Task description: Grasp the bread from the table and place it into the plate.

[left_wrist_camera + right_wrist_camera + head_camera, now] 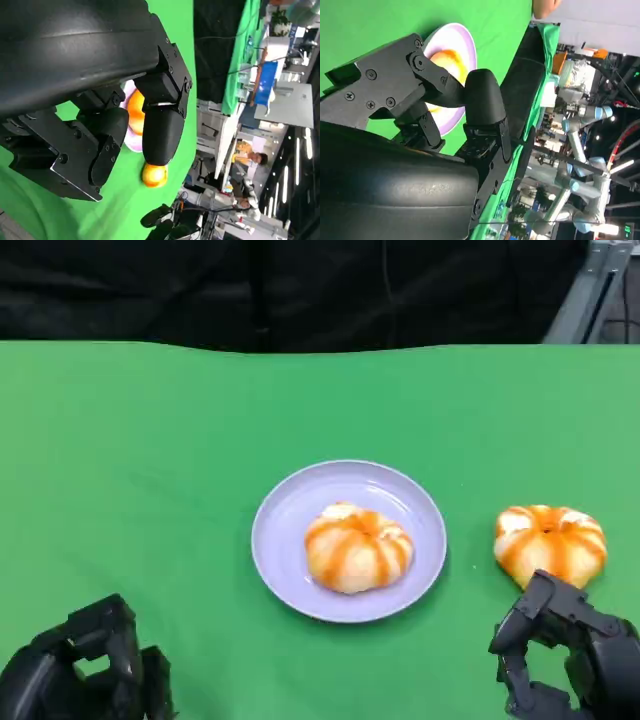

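Green cloth (150,490) covers the table, with a black curtain (300,290) along its far edge. Lavender plate (300,550) sits at the cloth's centre and serves as the reference point. One orange-striped bun (357,546) lies inside the plate, slightly toward its right side. A second orange-striped bun (550,543) rests on the cloth to the right of the plate, near it but apart. Right hand (565,655) hovers on the near side of that second bun, just beside it, fingers apart and holding nothing. Left hand (90,665) sits well to the near left of the plate, fingers loosely curled, holding nothing. A person (250,160) is visible beyond the table in the left wrist view.
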